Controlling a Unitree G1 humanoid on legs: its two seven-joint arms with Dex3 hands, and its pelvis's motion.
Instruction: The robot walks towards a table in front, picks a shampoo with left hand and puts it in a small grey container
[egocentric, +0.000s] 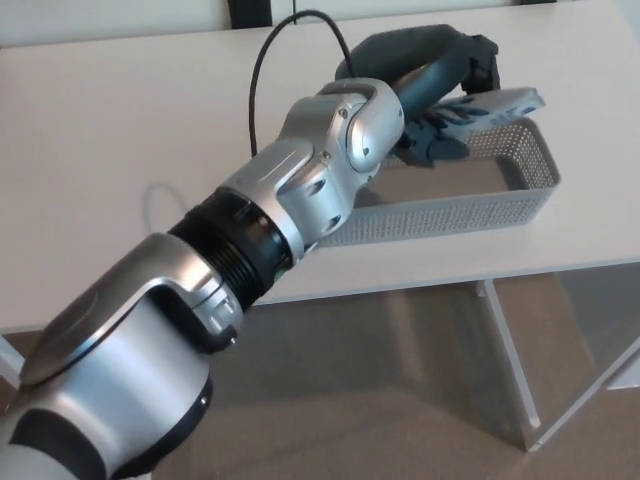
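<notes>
- Reaching from the near left corner toward the far right, the left arm (310, 190) crosses the pale surface (110, 130) on a diagonal, its silver shells and black joint rings filling much of the view.
- At the end of the arm, the left robot hand (440, 80) hangs over the far part of the small grey container (450, 215).
- The left robot hand is curled closed around the shampoo (500, 105), with its dark fingers (432, 140) wrapped under the near end of it.
- The shampoo is a light, flat-looking pack with blue markings; its free end sticks out to the right of the robot hand.
- The shampoo lies roughly level above the far right corner of the container, at about the height of the rim. Whether it touches the rim cannot be made out.
- The container is a shallow mesh tray, standing on the surface near its right near edge; the wrist hides its left end.
- What can be seen of the container's floor shows nothing lying in it.
- A thin black cable (254, 90) loops up from behind the wrist and arches over toward the robot hand.
- Below the edge of the surface, a brown floor (380, 380) and a pale leg (510, 360) show.
</notes>
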